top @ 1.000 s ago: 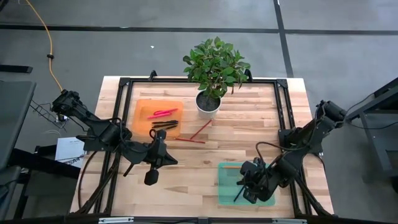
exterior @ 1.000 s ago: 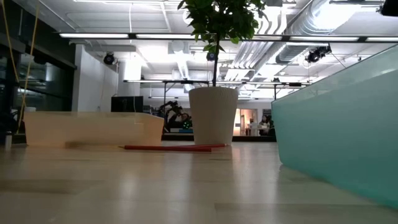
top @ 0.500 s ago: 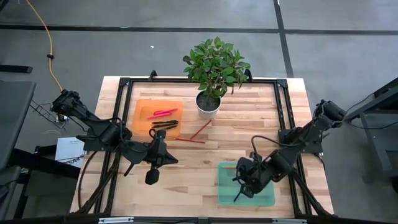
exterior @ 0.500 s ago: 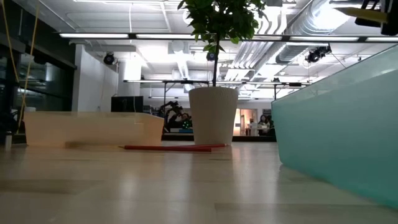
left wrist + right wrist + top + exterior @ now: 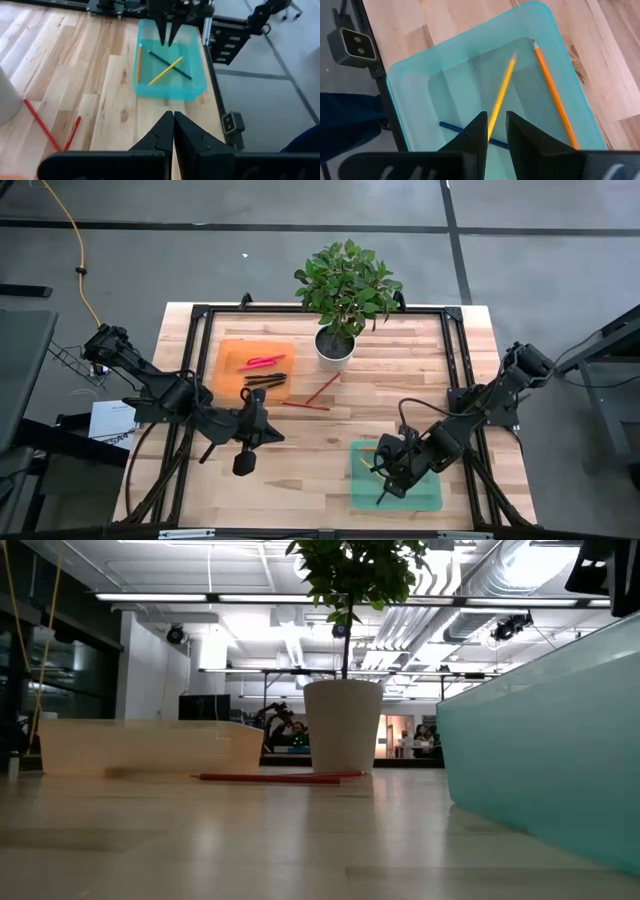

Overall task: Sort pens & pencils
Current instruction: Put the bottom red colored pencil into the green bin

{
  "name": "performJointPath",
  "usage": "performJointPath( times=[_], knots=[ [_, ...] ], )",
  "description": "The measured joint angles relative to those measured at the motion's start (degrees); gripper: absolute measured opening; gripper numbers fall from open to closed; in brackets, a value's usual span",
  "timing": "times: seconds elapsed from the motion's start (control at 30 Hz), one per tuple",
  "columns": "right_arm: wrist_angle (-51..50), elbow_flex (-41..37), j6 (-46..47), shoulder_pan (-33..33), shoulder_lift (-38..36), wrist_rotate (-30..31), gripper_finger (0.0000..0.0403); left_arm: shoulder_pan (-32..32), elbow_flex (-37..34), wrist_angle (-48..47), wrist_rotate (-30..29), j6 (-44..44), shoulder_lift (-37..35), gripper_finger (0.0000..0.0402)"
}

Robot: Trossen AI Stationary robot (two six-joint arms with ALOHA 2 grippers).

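Over teal tray [image 5: 425, 498], right pincer [image 5: 495, 131] parted

Bare counter [image 5: 300, 470] lies open along the near edge between the two arms, and a wide clear strip runs right of the plant [image 5: 346, 285] to the far right corner. The plant stands at the far middle, its leaves overhanging its pot. Two red pencils [image 5: 315, 395] lie loose just near it, beside the orange tray [image 5: 225, 380] at far left. The left gripper [image 5: 243, 465] hangs over the near-left counter. The right gripper [image 5: 388, 473] blocks the teal tray [image 5: 425, 498] at near right.
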Motion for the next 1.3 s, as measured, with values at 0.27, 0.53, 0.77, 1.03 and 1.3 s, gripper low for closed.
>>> performJointPath(
  times=[0.27, 0.53, 0.77, 1.03, 1.3],
  knots=[
    [11.3, 0.1, -1.9, -1.3, 0.0, 7.5, 0.0062, 5.8, 0.0, -6.3, 6.2, 3.8, 4.7, 0.0001],
    [18.4, 6.9, -13.3, -5.6, 0.0, 14.4, 0.0062, 15.2, 0.0, -9.6, 13.7, 14.4, 10.4, 0.0001],
    [16.9, 17.6, -26.4, -8.1, -0.1, 20.8, 0.0062, 23.7, 0.0, -11.1, 19.9, 24.3, 13.0, 0.0001],
    [5.3, 24.7, -32.5, -11.0, -0.1, 26.4, 0.0062, 30.8, -1.2, -11.0, 25.0, 31.1, 17.3, 0.0001],
    [-2.9, 25.1, -33.4, -14.5, -2.9, 28.2, 0.0062, 32.0, -1.7, -9.3, 25.9, 34.0, 23.2, 0.0001]
  ],
)
